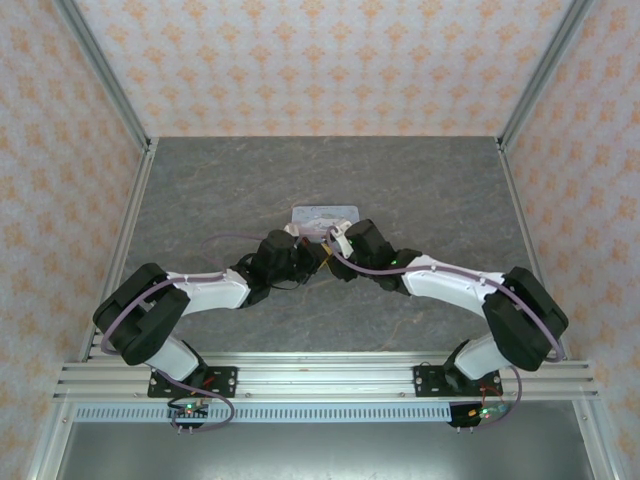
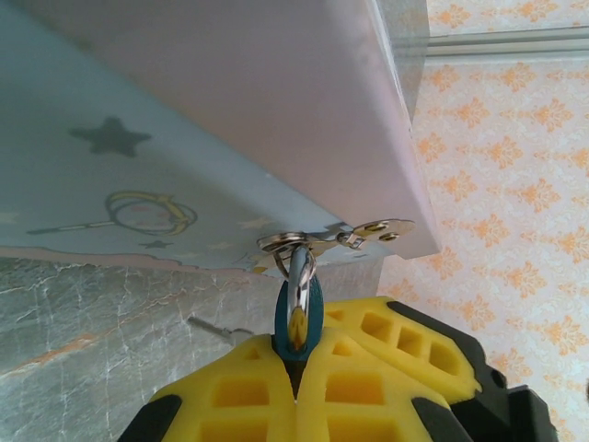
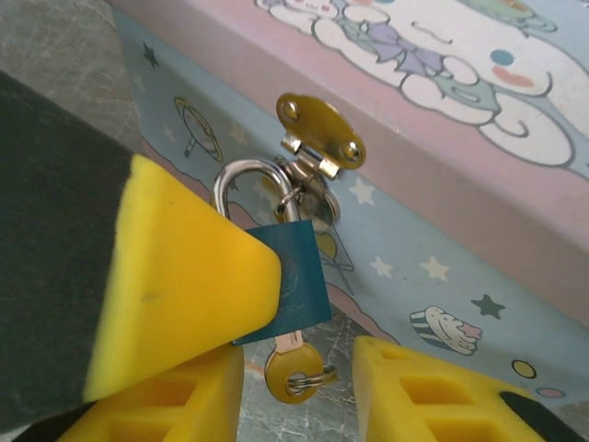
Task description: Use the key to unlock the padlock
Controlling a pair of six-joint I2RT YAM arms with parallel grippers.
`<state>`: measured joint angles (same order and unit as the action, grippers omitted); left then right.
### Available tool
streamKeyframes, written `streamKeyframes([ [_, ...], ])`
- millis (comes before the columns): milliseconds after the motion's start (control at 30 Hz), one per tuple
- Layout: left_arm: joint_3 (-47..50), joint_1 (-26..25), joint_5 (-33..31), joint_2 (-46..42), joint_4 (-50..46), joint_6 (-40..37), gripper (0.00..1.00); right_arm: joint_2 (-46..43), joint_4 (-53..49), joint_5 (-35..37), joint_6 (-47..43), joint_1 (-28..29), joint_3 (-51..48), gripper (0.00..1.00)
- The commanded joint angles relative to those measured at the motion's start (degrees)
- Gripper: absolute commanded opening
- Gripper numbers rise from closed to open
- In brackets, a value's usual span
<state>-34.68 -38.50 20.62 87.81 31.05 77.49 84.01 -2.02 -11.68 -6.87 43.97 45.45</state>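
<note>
Nearest the left wrist lens, noted the yellow fingers [image 2: 267, 364] of the left gripper [image 2: 296, 354], closed together and pinching the lower body of the padlock [image 2: 315, 308] between their tips. Found the padlock dark teal, hanging by its metal shackle [image 2: 298, 276] from the hasp [image 2: 285, 241] on the front wall of the pale blue tin box [image 2: 184, 157]. Confirmed from the right wrist view: shackle passed through the hasp loop under a brassy hinge plate [image 3: 322, 133], one leg entering the body, the other hidden behind a left-gripper finger pressed against the padlock's side. Cannot tell whether locked or released. Recorded the key [image 3: 291, 376] inserted in the underside of the padlock, round brassy head and small ring hanging below. Observed the right gripper [image 3: 296, 364] with jaws apart, one yellow finger on each side of the key head, touching neither key nor padlock. Located, from above, both arms bowed inward and meeting at the near face of the tin box, set about mid-depth on the grey marbled table [image 1: 250, 180].
</note>
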Motion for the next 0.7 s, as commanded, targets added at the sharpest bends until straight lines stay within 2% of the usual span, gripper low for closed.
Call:
streamKeyframes([
  [0, -1.01, -0.07, 0.61, -1.14, 1.28, -0.94, 0.00, 0.85, -0.35, 2.01, -1.18, 0.33, 1.54, 0.33],
  [167, -1.01, -0.08, 0.75, -0.93, 1.38, -0.88, 0.00, 1.86, 0.55, 1.91, -0.96, 0.34, 2.45, 0.25],
  [433, -0.40, -0.09, 0.98, 0.29, 2.34, -0.68, 0.00, 1.93, 3.01, -1.43, 1.34, -0.52, 3.22, 0.01],
  [533, 0.03, -0.08, 1.01, 0.69, 3.05, -0.41, 0.00, 1.36, 5.31, -5.25, 4.24, -2.04, 2.42, 0.00],
  [667, 0.46, -0.08, 0.67, 0.81, 3.19, -0.58, 0.00, 0.71, 9.54, -13.81, 10.15, -4.93, 0.65, 0.00],
])
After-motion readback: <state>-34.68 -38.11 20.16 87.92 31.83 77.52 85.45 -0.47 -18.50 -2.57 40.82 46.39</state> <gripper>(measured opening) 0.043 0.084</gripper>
